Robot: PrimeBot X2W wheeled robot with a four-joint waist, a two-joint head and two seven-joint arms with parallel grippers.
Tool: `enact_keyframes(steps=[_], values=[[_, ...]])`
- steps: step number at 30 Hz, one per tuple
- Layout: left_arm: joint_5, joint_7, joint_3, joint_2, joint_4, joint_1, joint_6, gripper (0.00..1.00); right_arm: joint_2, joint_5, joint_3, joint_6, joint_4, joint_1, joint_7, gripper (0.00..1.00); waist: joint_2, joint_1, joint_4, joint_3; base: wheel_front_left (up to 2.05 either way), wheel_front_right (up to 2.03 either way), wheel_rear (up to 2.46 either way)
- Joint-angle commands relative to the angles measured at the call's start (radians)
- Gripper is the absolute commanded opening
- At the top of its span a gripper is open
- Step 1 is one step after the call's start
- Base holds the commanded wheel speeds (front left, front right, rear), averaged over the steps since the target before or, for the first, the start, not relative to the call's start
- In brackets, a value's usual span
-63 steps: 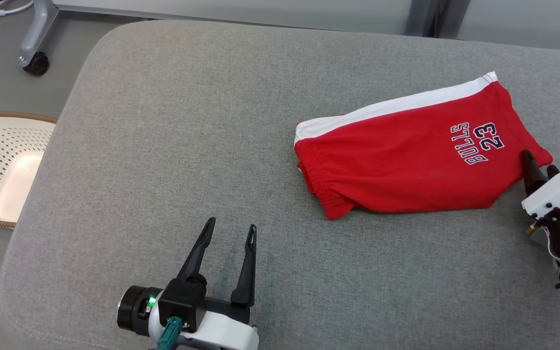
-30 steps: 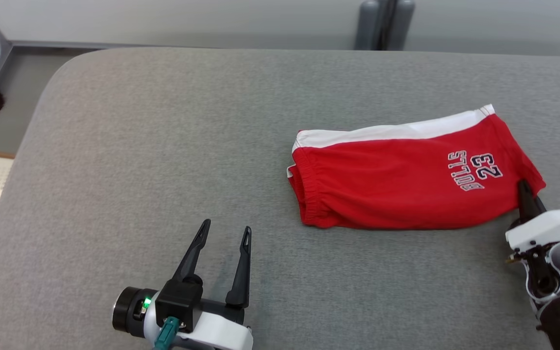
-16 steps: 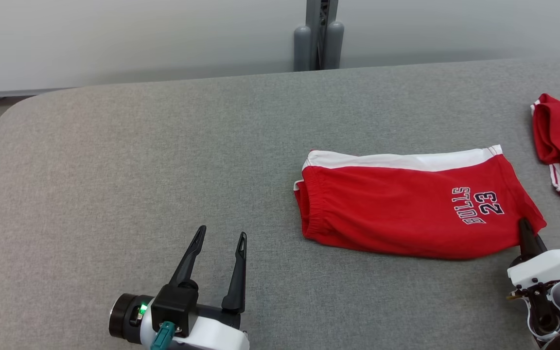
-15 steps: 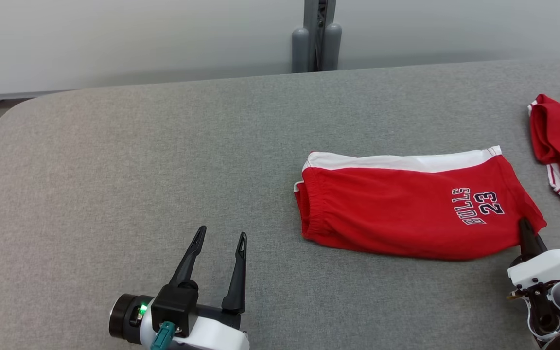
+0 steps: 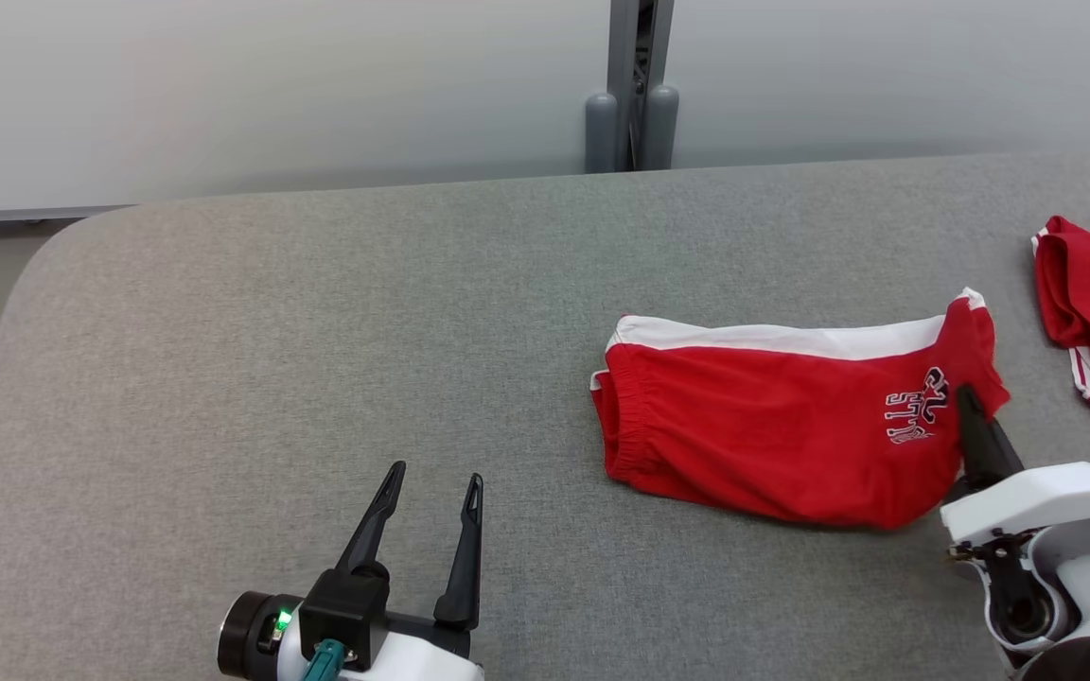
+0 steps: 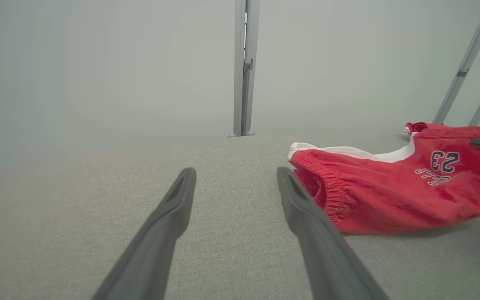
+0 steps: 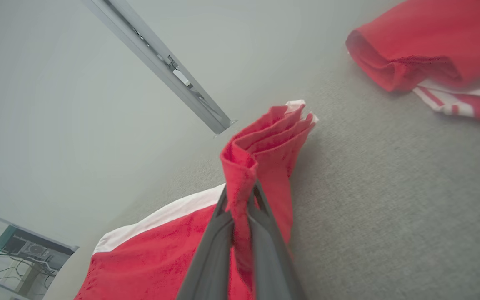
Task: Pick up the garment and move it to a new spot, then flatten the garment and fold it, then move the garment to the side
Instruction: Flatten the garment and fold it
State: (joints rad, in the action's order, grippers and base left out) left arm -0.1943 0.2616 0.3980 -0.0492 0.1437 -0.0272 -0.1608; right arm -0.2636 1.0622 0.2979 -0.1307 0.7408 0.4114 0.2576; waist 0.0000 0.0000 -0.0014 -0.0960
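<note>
Near the front edge of the surface [image 5: 271, 312] we see our left pincer [image 5: 437, 473] spread and holding nothing. Right of centre lies the red garment [image 5: 753, 445], its lettering crumpled and partly hidden where our right pincer [image 5: 967, 402] pinches its lifted right end. A second red cloth [image 5: 1089, 293] is cut off at the right.

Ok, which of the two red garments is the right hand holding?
The red shorts with the white side band and number print, their hem bunched in the right hand. The other red garment, with thin white stripes, lies apart.
</note>
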Motion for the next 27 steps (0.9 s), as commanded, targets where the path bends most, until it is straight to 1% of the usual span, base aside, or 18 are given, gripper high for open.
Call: enact_keyframes(steps=[1,8,14,22,25,26,27], values=[[-0.006,0.004,-0.003,-0.004,0.001,0.002,-0.005,1.00,0.004,-0.007,0.008,0.000,-0.031,-0.012,0.010,0.00,0.0000,0.0000,0.010,0.011,0.00,0.00,0.00],[-0.012,0.004,0.007,-0.004,0.004,0.017,-0.007,1.00,0.035,-0.050,0.061,0.000,-0.128,-0.011,0.008,0.00,0.0000,0.0000,0.047,0.034,0.00,0.00,0.00],[-0.012,0.004,0.009,-0.004,0.008,0.016,-0.006,1.00,0.067,-0.089,0.106,0.000,-0.176,0.005,-0.004,0.00,0.0000,0.0000,0.091,0.044,0.00,0.00,0.00],[-0.015,0.004,0.015,-0.004,0.010,0.027,-0.001,1.00,0.118,-0.132,0.140,0.000,-0.169,0.002,-0.047,0.00,0.0000,0.0000,0.155,0.056,0.00,0.00,0.00],[-0.017,0.004,0.017,-0.003,0.012,0.033,-0.001,1.00,0.128,-0.159,0.146,0.000,-0.159,-0.013,-0.055,0.00,0.0000,0.0000,0.179,0.063,0.00,0.00,0.00],[-0.016,0.004,0.015,-0.004,0.011,0.039,-0.005,1.00,0.133,-0.190,0.151,0.000,-0.157,-0.041,-0.074,0.00,0.0000,0.0000,0.200,0.069,0.00,0.00,0.00],[-0.015,0.004,0.012,-0.004,0.012,0.040,-0.006,1.00,0.133,-0.200,0.151,0.000,-0.161,-0.051,-0.080,0.00,0.0000,0.0000,0.205,0.071,0.00,0.00,0.00]])
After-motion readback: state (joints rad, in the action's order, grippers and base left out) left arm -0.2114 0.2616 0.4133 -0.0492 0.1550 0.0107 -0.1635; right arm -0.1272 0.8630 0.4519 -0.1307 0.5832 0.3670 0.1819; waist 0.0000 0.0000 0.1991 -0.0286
